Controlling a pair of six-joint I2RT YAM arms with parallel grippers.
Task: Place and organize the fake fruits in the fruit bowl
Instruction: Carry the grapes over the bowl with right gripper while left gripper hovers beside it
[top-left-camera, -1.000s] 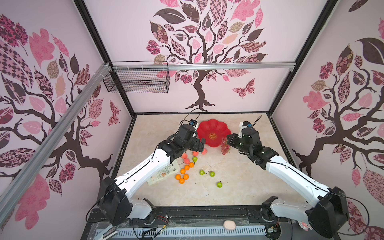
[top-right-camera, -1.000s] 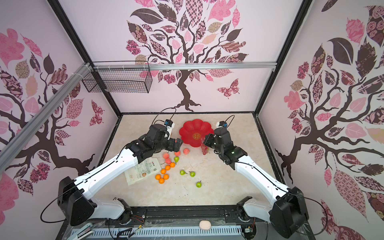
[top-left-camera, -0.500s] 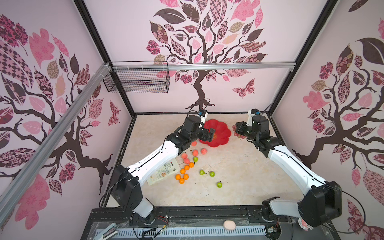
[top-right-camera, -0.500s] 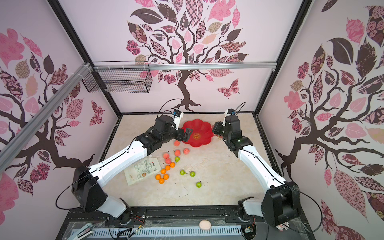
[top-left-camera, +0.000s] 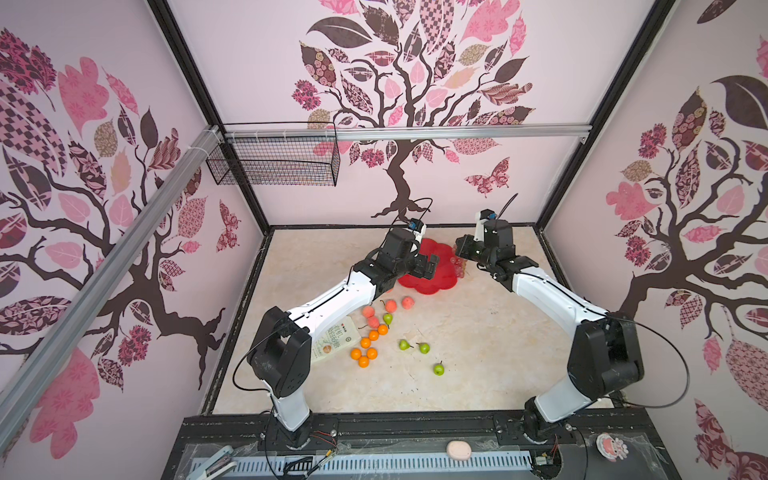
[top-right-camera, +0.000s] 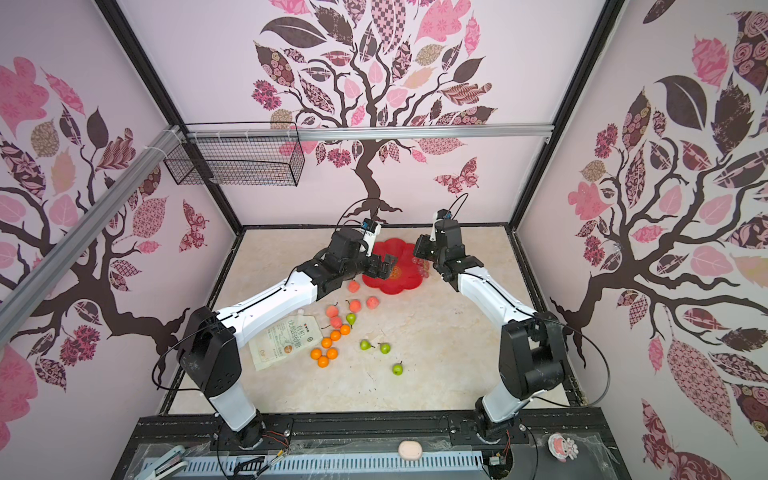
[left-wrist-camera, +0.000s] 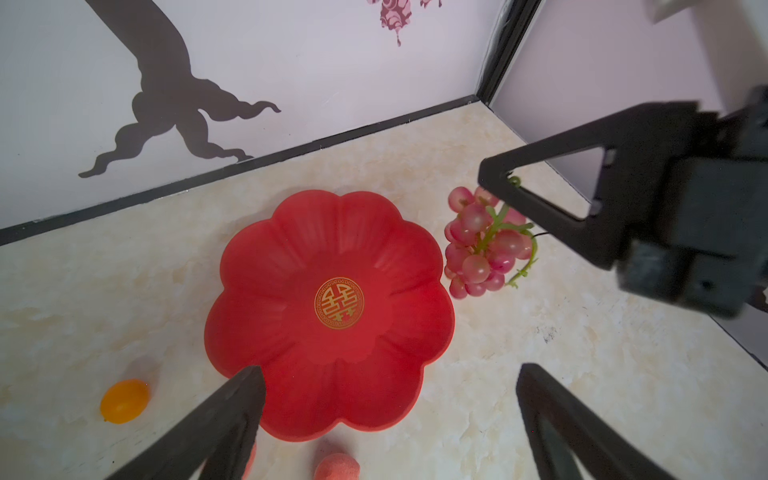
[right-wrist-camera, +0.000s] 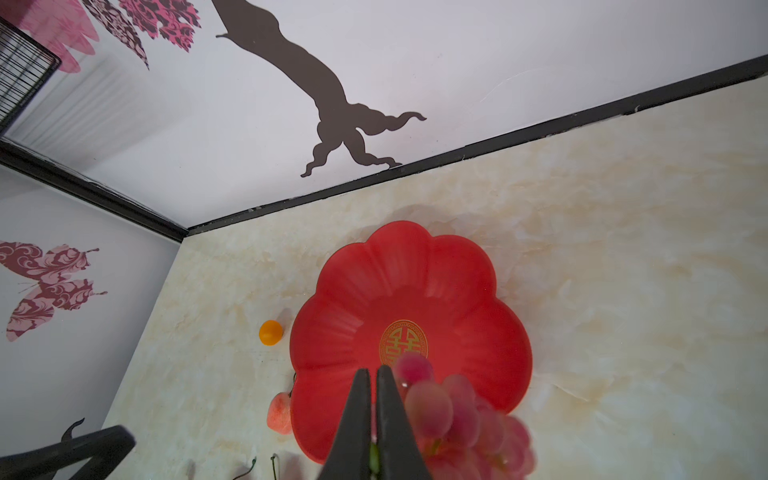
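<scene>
r claw (right-wrist-camera: 373, 376) pinched on glossy grape bunch (left-wrist-camera: 482, 245) stem by scalloped red bowl (left-wrist-camera: 291, 253); l claw (left-wrist-camera: 390, 374) splayed.

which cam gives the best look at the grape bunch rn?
Left wrist: whole grape bunch, sharp, green stem pinched in the right gripper, beside the fruit bowl. Right wrist shows the bunch blurred and cut off at the frame edge. In both top views the bunch is tiny, next to the gripper.

Robot lab test cell: tree-decal walls (top-left-camera: 270, 62) in black frame (top-left-camera: 189, 75) enclose marble-print table (top-left-camera: 478, 340); two arms (top-left-camera: 328, 301) bolted to rail (top-left-camera: 415, 428) at table's front.
</scene>
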